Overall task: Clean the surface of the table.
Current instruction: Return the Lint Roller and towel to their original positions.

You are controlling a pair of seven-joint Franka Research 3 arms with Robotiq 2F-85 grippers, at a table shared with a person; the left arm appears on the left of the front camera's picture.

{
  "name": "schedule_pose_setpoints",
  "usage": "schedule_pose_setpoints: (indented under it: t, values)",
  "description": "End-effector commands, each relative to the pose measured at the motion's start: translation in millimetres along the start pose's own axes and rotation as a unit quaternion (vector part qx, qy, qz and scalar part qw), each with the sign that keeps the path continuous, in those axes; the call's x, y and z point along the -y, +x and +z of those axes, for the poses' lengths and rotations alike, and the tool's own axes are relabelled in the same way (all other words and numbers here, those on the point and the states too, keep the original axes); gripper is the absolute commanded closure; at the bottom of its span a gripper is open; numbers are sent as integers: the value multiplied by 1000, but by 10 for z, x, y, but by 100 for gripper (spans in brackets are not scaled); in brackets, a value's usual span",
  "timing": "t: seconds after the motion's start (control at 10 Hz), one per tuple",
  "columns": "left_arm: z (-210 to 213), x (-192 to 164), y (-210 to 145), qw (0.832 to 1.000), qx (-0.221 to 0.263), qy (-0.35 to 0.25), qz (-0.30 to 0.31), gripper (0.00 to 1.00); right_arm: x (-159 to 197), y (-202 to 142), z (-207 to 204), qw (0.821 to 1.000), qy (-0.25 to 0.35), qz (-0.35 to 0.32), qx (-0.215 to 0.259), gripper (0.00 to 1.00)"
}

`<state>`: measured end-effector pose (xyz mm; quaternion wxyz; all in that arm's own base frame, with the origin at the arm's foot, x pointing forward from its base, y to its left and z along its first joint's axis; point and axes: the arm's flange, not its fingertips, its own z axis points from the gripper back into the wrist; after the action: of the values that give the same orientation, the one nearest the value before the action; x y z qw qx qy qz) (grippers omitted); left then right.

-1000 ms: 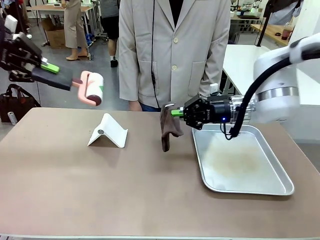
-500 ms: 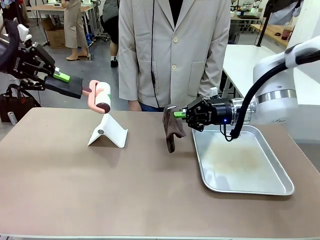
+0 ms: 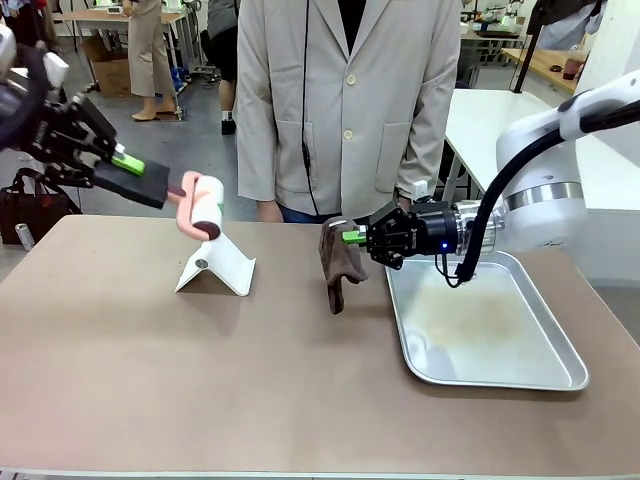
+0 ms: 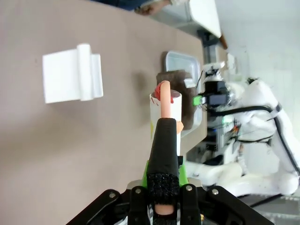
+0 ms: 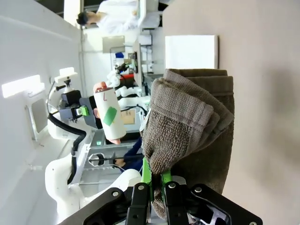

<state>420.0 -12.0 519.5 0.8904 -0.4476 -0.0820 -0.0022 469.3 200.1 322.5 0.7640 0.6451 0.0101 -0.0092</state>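
Since the earlier frame, the left gripper had dipped slightly, clamped on a lint roller above the white stand at centre left. Right gripper pinched a brown cloth hanging beside the metal tray. The table spanned the lower frame, long axis left-to-right.

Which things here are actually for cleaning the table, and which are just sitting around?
For the job: the table; the lint roller clamped in the left gripper; the brown cloth pinched in the right gripper.
Lying about: the white stand; the metal tray.
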Motion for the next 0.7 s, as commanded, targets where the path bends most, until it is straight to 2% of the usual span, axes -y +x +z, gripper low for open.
schedule_pose_setpoints:
  t: [0.0, 0.1, 0.4, 0.6]
  values:
    - [-244, 98, 219, 998, -53, 38, -23, 78, 53, 164, -116, 999, -3, -29, -12, 91]
    - [-374, 148, 290, 997, -56, 52, -32, 78, 92, 189, -161, 999, -20, -33, 0, 91]
    - [-789, 302, 535, 991, -55, 113, -45, 78, 203, 222, -343, 998, -37, -51, -27, 91]
    - [-1064, 367, 690, 983, -84, 145, -70, 78, 238, 223, -378, 997, -43, -55, -24, 91]
